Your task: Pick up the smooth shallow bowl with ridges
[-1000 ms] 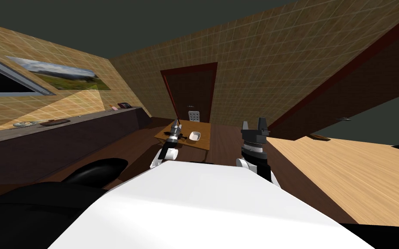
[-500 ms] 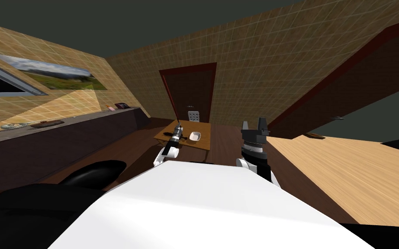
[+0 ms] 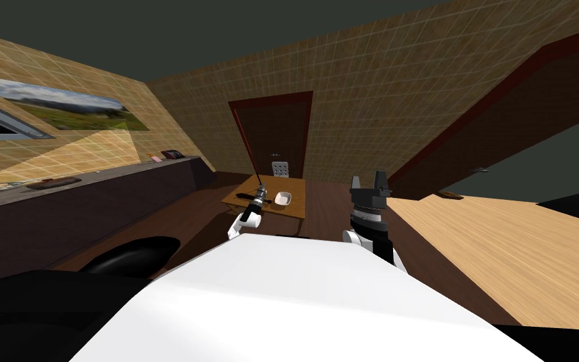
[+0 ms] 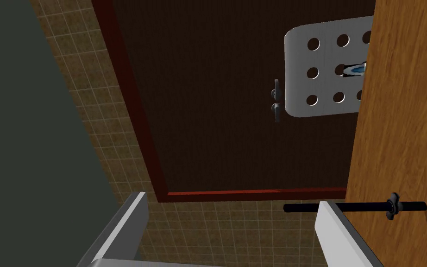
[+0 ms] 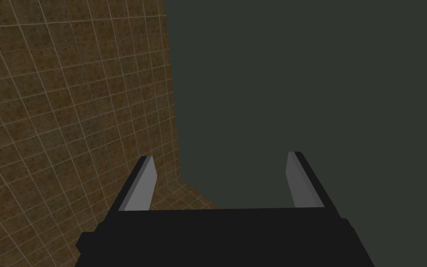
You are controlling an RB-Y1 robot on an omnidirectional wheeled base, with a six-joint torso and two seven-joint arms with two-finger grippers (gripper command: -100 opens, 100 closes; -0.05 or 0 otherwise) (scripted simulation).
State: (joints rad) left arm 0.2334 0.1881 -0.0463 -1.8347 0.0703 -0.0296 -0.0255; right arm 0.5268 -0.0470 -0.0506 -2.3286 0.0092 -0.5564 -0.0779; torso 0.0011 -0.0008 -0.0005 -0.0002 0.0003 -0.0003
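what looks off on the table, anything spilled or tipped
Nothing spilled: the bowl sits upright on the table. Only the black bar stands out, rising straight up from the table.

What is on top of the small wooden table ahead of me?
A white bowl and a thin black bar stand on the table. The open left gripper and its arm hide part of the bar.
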